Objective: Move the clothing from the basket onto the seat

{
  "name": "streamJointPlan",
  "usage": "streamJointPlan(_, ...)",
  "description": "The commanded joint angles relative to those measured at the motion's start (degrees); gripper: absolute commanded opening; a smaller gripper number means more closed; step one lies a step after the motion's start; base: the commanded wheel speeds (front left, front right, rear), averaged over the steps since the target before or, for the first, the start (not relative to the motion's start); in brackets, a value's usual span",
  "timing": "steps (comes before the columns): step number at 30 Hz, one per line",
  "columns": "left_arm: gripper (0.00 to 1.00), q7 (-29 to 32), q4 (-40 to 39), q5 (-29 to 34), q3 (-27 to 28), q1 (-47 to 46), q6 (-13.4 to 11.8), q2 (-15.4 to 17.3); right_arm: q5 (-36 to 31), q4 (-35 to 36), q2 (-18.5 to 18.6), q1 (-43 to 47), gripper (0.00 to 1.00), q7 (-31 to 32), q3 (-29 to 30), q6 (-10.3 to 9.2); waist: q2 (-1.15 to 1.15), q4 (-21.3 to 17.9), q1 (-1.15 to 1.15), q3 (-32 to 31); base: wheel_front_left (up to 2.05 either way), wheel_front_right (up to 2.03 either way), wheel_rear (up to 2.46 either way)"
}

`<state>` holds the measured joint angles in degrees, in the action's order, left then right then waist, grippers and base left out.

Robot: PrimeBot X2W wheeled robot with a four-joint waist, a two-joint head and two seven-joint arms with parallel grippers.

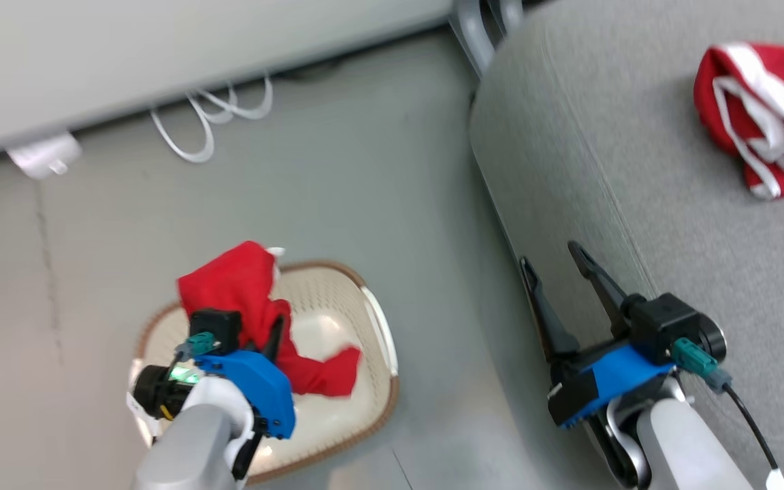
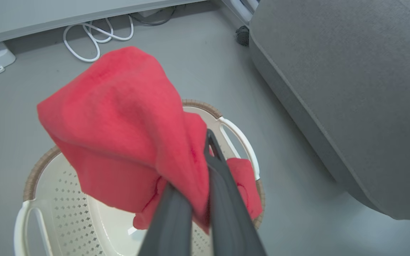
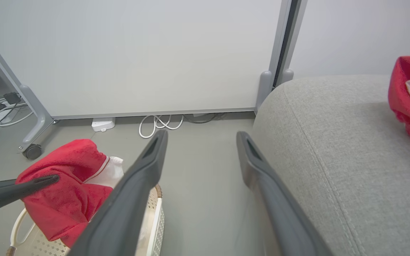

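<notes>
Left fingers point(image 2: 222, 177) pinched shut on a soft red fabric garment point(image 2: 119, 117), which hangs over the cream perforated plastic basket point(image 1: 373, 306) at 7 o'clock. Likely light, limp and swingy, so a bunched fold grips best. Right fingers point(image 1: 542, 306) wide open, empty, beside the grey upholstered seat point(image 1: 637, 204). Second red white-banded garment point(image 1: 759, 116) lies there at 2 o'clock.

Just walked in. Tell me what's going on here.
The robot is moving red clothing from a basket to a grey seat. Its left gripper is shut on one red garment, holding it up over the basket. A second red garment lies on the seat. The right gripper is open and empty, by the seat's edge.
</notes>
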<state>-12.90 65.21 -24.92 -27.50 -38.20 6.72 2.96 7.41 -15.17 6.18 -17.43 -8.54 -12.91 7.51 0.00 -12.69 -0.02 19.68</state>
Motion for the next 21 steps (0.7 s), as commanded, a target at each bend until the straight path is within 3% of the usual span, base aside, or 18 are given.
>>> streamJointPlan(1,0.0,0.32,-1.24,-0.99,-1.14,1.34,0.35,-0.07,0.26,0.32,0.44,1.65,1.0,0.44,0.14,-0.04,0.0,5.61,0.02,-9.15,0.0,0.0,0.0)
streamJointPlan(12,0.0,2.96,-14.58,-10.97,-14.37,-0.15,-0.74,-0.02,1.3,3.29,0.26,8.58,1.0,4.43,-0.07,-0.04,0.0,9.18,0.02,-19.02,0.0,0.0,0.0)
streamJointPlan(21,0.0,4.32,-21.45,-16.66,-22.62,-6.26,-3.45,-0.02,1.97,4.99,0.24,9.77,1.0,5.71,-0.51,-0.04,0.0,10.46,0.02,-21.24,0.0,0.0,0.0)
